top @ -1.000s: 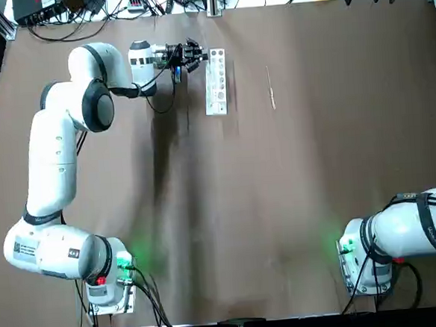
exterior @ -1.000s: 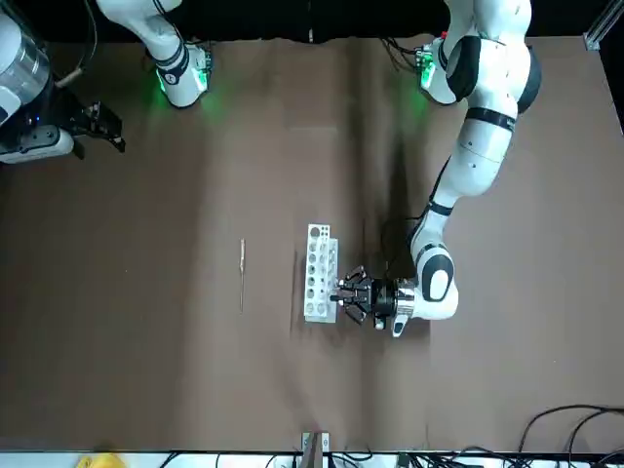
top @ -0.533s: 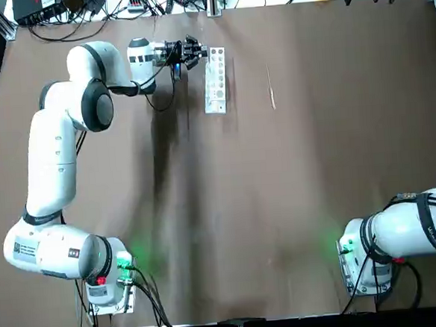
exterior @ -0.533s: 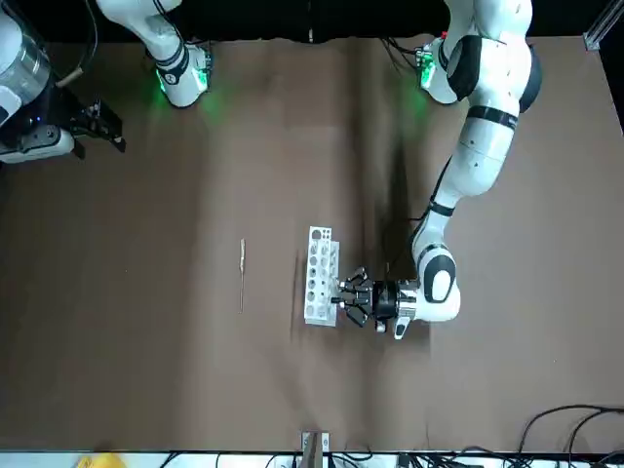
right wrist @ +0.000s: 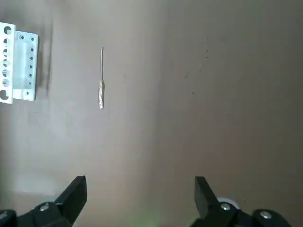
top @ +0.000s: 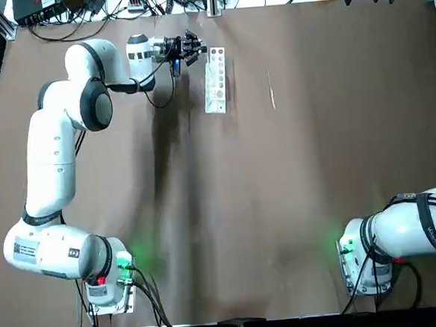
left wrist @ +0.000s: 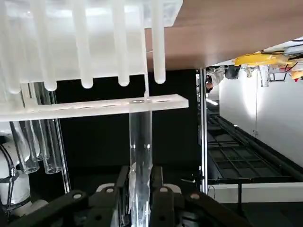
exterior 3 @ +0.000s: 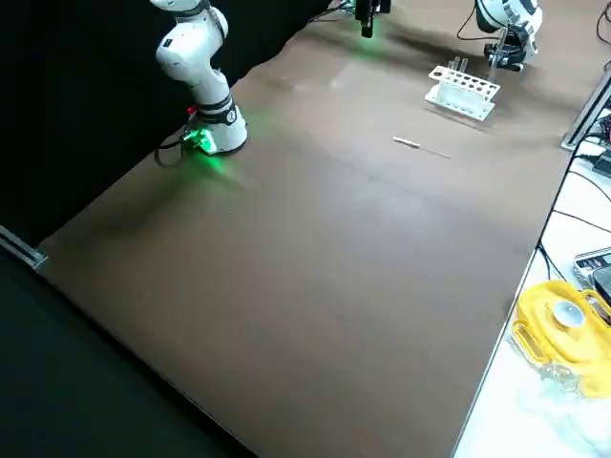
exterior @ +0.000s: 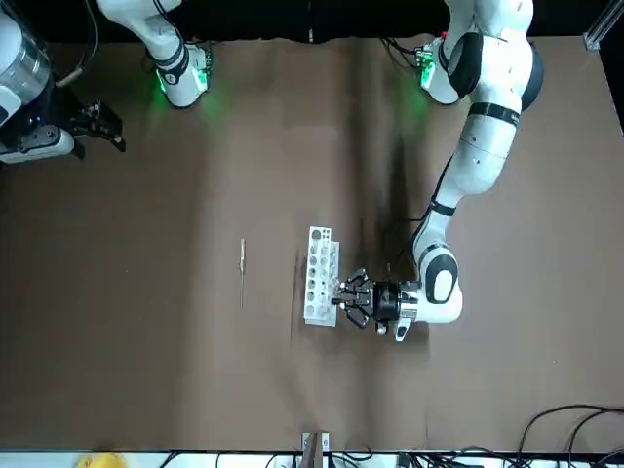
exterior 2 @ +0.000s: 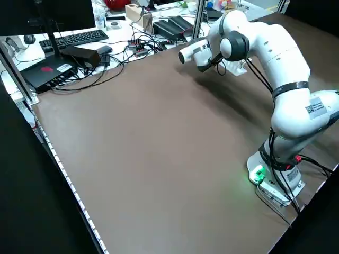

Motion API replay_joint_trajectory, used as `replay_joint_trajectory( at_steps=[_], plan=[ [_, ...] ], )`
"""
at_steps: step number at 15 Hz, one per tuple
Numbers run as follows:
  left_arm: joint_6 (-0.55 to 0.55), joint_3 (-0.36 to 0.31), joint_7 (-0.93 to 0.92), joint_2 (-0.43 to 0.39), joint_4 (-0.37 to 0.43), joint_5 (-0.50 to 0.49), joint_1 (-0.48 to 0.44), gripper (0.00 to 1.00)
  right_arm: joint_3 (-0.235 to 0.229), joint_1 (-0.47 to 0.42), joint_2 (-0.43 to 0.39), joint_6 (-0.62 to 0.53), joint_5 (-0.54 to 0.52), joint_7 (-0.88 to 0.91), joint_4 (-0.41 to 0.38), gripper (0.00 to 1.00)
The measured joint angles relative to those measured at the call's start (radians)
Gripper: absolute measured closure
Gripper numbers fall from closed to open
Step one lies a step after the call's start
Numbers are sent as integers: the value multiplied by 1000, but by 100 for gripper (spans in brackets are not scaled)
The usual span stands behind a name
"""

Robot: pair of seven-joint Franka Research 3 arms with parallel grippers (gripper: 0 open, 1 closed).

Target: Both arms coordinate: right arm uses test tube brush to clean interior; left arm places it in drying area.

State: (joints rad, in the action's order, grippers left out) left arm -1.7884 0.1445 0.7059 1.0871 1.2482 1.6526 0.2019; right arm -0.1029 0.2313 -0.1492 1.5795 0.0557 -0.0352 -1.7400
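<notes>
left gripper (left wrist: 140, 196) clamped on glass tube (left wrist: 140, 161) beside white rack (top: 215, 81), right gripper (right wrist: 141, 201) wide, label (exterior 2: 316, 108) unreadable

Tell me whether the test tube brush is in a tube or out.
Out: the brush lies flat on the bare table, away from the rack and its tubes.

Brown tabletop (top: 231, 245) with white rack (top: 215, 81) and thin brush (top: 270, 89) lying nearby.
</notes>
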Motion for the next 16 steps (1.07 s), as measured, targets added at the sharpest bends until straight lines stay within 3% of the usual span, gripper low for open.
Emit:
replay_joint_trajectory(
  at_steps=[16],
  plan=[
    [-41, 5, -11, 0, -6, 44, 1, 77, 0, 8, 0, 1, 0, 0, 0, 0]
  ],
)
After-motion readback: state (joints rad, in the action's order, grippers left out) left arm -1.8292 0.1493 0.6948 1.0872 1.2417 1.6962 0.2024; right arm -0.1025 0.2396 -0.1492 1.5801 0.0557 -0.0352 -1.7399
